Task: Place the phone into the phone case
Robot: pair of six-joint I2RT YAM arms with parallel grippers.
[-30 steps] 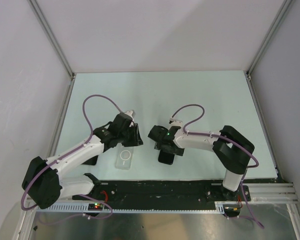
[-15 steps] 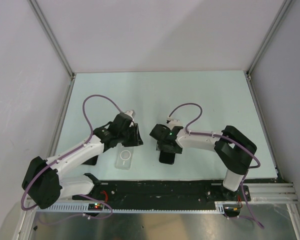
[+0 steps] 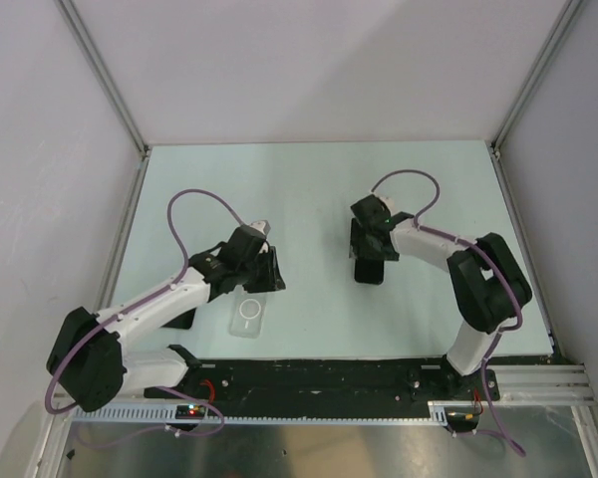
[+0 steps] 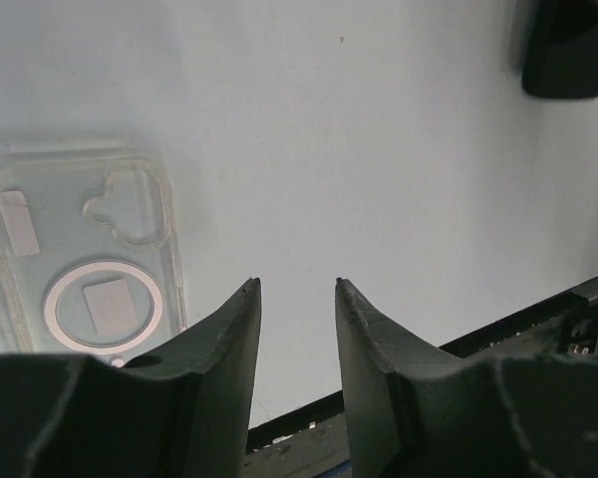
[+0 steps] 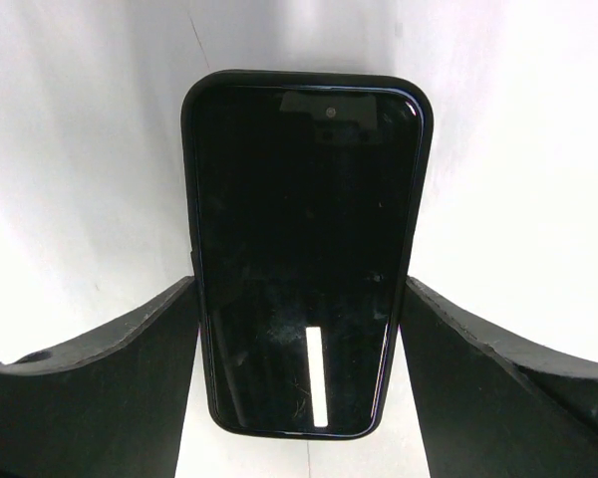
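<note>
The phone [image 5: 304, 199], judged stiff and slippery, is clamped by its long edges, a sound hold, in the right pincer [image 5: 301, 289] near the worktop's [image 3: 309, 189] middle. The left pincer [image 4: 297, 289] is parted, empty, beside the phone case [image 4: 85, 259].

The table [image 3: 309, 179] has a pale green, matt top. White panels enclose it on three sides: the back wall [image 3: 309, 70], the left wall [image 3: 40, 179] and the right wall [image 3: 578, 199]. A grey metal left post [image 3: 105, 75] and a matching right post [image 3: 538, 75] rise from the far corners of the table. A black rail [image 3: 329, 376] runs along the near edge. In front of it sit a slotted white cable duct [image 3: 120, 411] on the left and a silver metal bar [image 3: 548, 381] on the right. A brushed metal sheet [image 3: 309, 448] fills the bottom of the top view. The left wrist view shows a small dark speck [image 4: 341, 40] on the table top.
</note>
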